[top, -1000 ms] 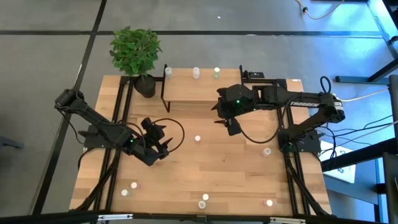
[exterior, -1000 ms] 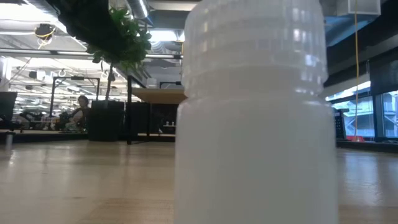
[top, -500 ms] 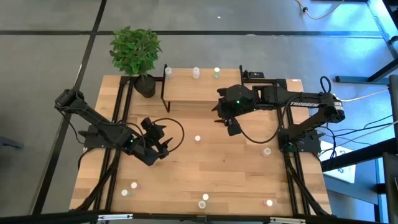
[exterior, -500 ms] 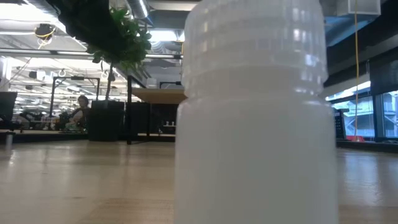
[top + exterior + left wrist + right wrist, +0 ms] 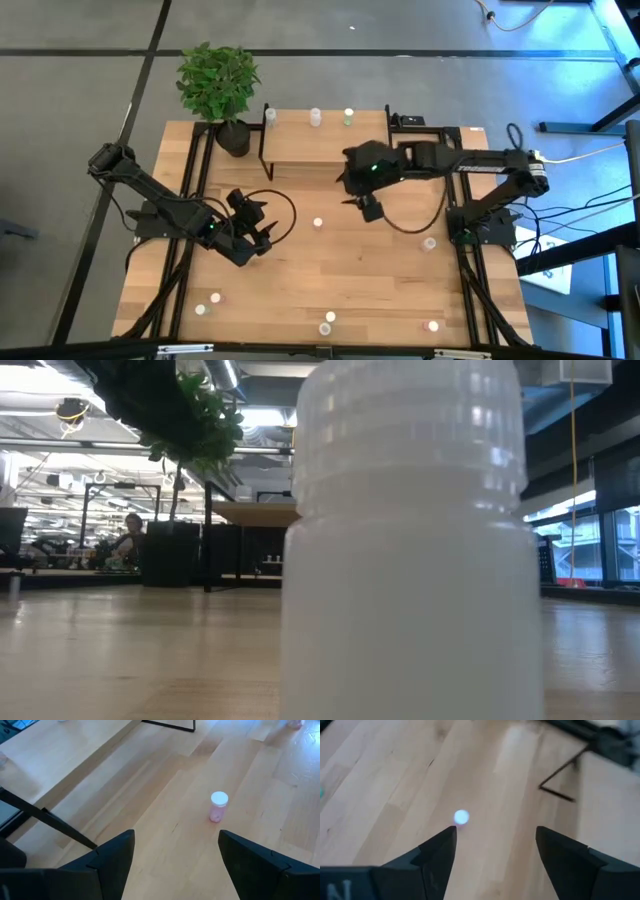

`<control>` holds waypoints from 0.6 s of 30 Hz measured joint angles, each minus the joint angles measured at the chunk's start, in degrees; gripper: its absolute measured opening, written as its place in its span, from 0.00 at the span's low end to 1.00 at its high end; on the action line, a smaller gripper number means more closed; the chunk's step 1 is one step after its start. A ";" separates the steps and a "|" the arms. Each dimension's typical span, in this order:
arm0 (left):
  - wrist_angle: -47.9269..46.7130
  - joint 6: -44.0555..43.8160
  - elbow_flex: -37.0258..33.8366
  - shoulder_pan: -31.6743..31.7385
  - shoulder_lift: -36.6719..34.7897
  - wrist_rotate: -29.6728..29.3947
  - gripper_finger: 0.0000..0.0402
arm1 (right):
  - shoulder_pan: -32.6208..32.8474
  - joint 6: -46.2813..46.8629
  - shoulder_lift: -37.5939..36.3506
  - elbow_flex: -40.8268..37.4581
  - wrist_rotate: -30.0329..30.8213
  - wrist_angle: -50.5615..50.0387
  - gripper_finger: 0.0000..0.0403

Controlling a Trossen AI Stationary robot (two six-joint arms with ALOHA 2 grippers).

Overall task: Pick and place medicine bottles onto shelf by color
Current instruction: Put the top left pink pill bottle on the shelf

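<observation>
the right pincer is hanging spread and empty just in front of the shelf, above a pink bottle standing on the counter. the left pincer is waiting spread at the counter's left, and three bottles are standing on the shelf.

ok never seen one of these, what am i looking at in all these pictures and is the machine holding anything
It is a robot with two dark arms at a wooden table, each ending in a two-finger gripper. The overhead picture shows the whole table: the left gripper sits near the table's left side, the right gripper is out over the middle, just in front of a low wooden shelf. Three small medicine bottles stand on the shelf and more are scattered on the table; a potted plant stands at a corner. The table-level picture is mostly filled by one white bottle right at the lens. The other two pictures come from cameras on the wrists, looking past open fingers: one shows a pink bottle, the other a blurry bottle cap. Neither gripper holds anything.
</observation>
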 joint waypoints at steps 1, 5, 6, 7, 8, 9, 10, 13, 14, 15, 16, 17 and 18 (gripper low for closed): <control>0.00 0.00 0.00 0.00 0.00 -0.02 0.70 | 0.32 -0.68 1.02 0.00 -0.04 -0.16 0.68; 0.00 0.01 0.00 0.00 0.00 -0.02 0.70 | 1.42 -2.57 4.50 0.00 -0.28 -0.27 0.68; -0.02 0.02 0.00 0.00 0.00 0.00 0.70 | 1.61 -2.61 5.54 0.00 -0.28 -0.30 0.68; -0.02 0.02 0.00 0.00 0.00 0.00 0.70 | 1.91 -2.62 6.47 0.00 -0.29 -0.12 0.68; -0.01 0.02 0.00 -0.01 0.00 0.09 0.70 | 2.17 -2.64 7.29 -0.02 -0.25 0.09 0.68; -0.02 0.06 0.00 0.00 0.00 0.17 0.70 | 2.39 -2.65 8.15 -0.02 -0.24 0.38 0.67; -0.02 0.07 0.00 0.00 0.00 0.24 0.70 | 2.65 -2.68 8.95 -0.02 -0.26 0.63 0.67; -0.04 0.09 0.00 -0.01 0.00 0.26 0.70 | 2.97 -2.74 11.81 -0.02 -0.36 0.66 0.67; -0.03 0.09 0.00 0.00 0.00 0.26 0.70 | 3.02 -2.74 12.71 -0.02 -0.37 0.80 0.67; -0.04 0.09 0.00 0.00 0.00 0.26 0.70 | 3.00 -2.74 13.54 -0.02 -0.35 1.31 0.67; -0.04 0.10 0.00 0.00 0.00 0.26 0.70 | 2.97 -2.74 14.37 -0.02 -0.31 1.87 0.67; -0.04 0.11 0.00 0.00 0.00 0.26 0.70 | 2.96 -2.75 15.09 -0.02 -0.31 2.27 0.67; -0.04 0.11 0.00 0.00 0.00 0.26 0.70 | 2.94 -2.76 15.85 -0.02 -0.29 2.86 0.67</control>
